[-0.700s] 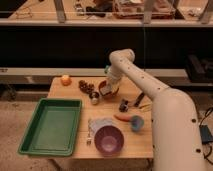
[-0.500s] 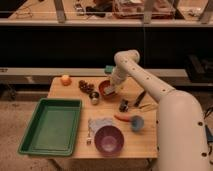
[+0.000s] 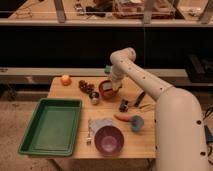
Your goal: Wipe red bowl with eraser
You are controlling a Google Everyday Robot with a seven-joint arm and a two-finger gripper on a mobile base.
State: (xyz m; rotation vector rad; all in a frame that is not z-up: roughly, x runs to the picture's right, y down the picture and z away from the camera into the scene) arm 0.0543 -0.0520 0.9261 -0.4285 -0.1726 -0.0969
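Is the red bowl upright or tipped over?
Upright: the red bowl sits on the table with its dark inside facing up. The claw hangs over its rim.

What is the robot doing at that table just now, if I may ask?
The robot's arm reaches over the wooden table, with its pincer right at the rim of the red bowl. I cannot make out an eraser there. A purple bowl, a light-blue cup and a green tray sit nearer the camera, well apart from the pincer.
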